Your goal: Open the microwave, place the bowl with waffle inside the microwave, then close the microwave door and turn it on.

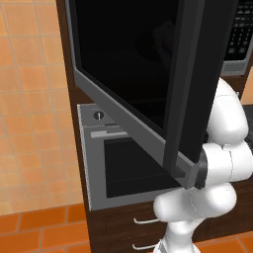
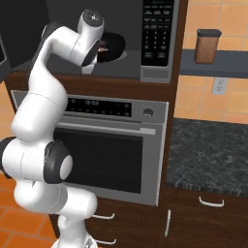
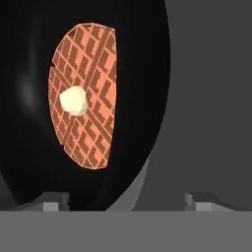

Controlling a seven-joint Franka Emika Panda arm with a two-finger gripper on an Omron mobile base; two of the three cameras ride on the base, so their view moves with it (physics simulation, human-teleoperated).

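Observation:
The microwave stands open, and the microwave door is swung far out to the left with its dark bar handle toward me. Inside on the cavity floor sits the black bowl holding an orange waffle with a pale butter lump. The bowl also appears behind the arm's wrist. My gripper reaches into the cavity right over the bowl's rim. It is open, fingertips wide apart, with the rim running between them.
Below the microwave is the grey oven with a round knob and a display strip. A dark stone counter lies to the right, with a brown jar on a shelf above it. The open door blocks the left side.

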